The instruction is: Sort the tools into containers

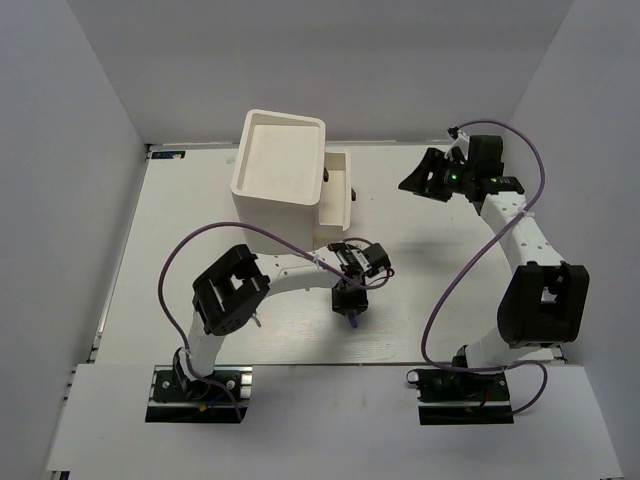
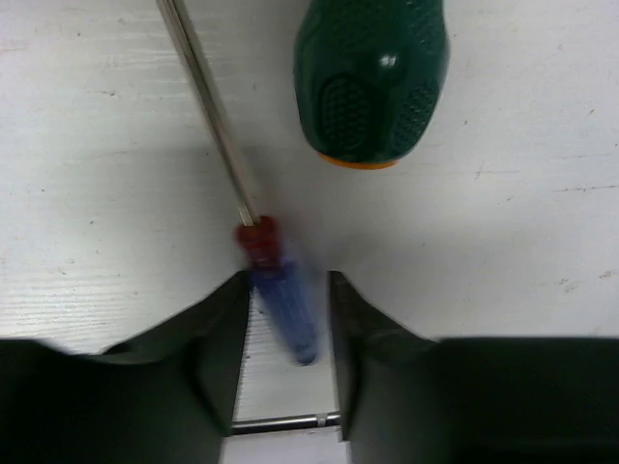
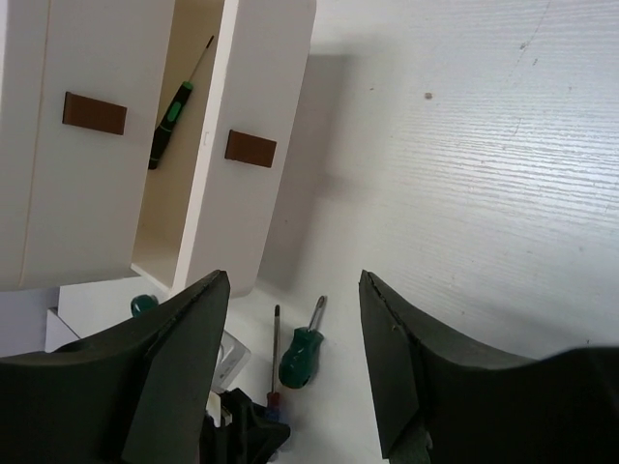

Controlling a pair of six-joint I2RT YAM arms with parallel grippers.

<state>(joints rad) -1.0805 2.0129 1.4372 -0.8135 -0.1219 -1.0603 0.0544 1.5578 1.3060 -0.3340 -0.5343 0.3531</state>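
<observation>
The thin blue-handled screwdriver with a red collar lies on the table, its shaft pointing away from me. My left gripper is low over it, jaws open on either side of the blue handle with a small gap on the right. The stubby green-handled screwdriver lies just beyond, and shows in the right wrist view. My right gripper is open and empty, held in the air at the far right. A pulled-out drawer holds a thin dark-handled screwdriver. No pliers show.
The tall white cabinet stands at the back centre, with one drawer pulled out to its right. Brown knobs sit on the drawer fronts. Another green handle peeks out below the drawers. The left arm spans the table's middle.
</observation>
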